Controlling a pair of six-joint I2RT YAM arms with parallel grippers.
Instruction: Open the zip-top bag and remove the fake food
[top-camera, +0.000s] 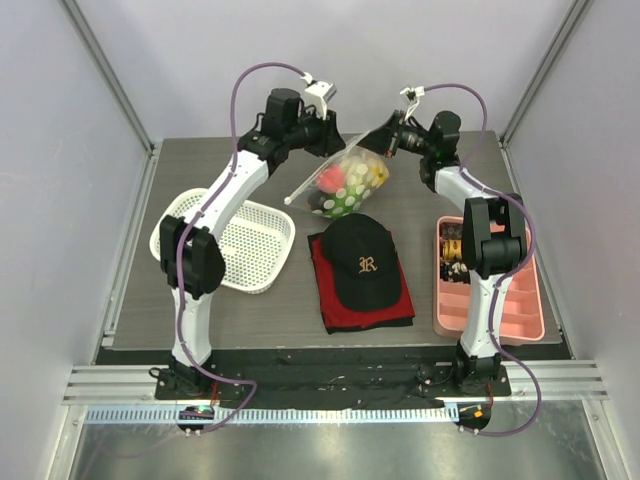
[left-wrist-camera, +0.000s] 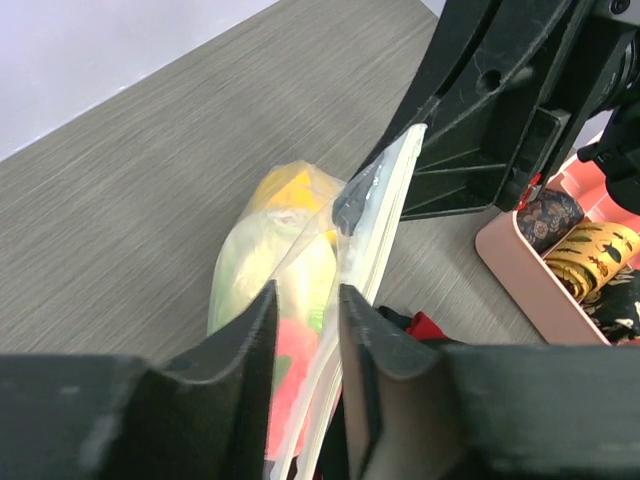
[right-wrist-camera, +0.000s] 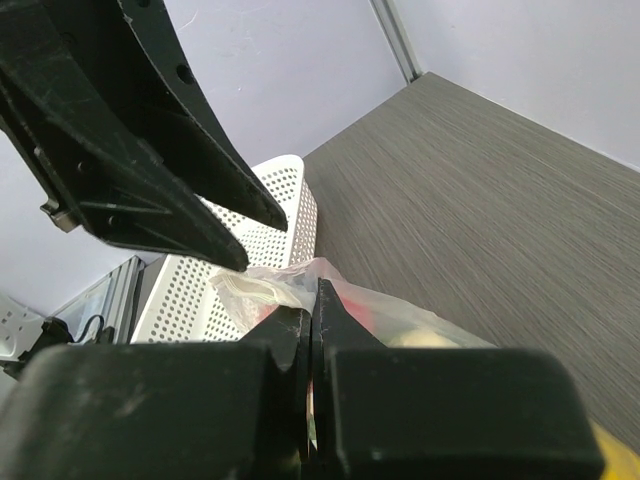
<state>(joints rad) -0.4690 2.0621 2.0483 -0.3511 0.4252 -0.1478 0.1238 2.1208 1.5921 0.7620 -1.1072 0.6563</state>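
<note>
The bag (top-camera: 352, 200) is held up at the far middle of the table (top-camera: 200, 170), just beyond the cap (top-camera: 362, 258). Its upper right corner is pinched by the clenched right gripper (right-wrist-camera: 312, 300). The zip edge slants down to the left and is straddled by the parted, unclamped left gripper (left-wrist-camera: 305, 300). The clear, dotted bag bulges with fake food (top-camera: 332, 181).
</note>
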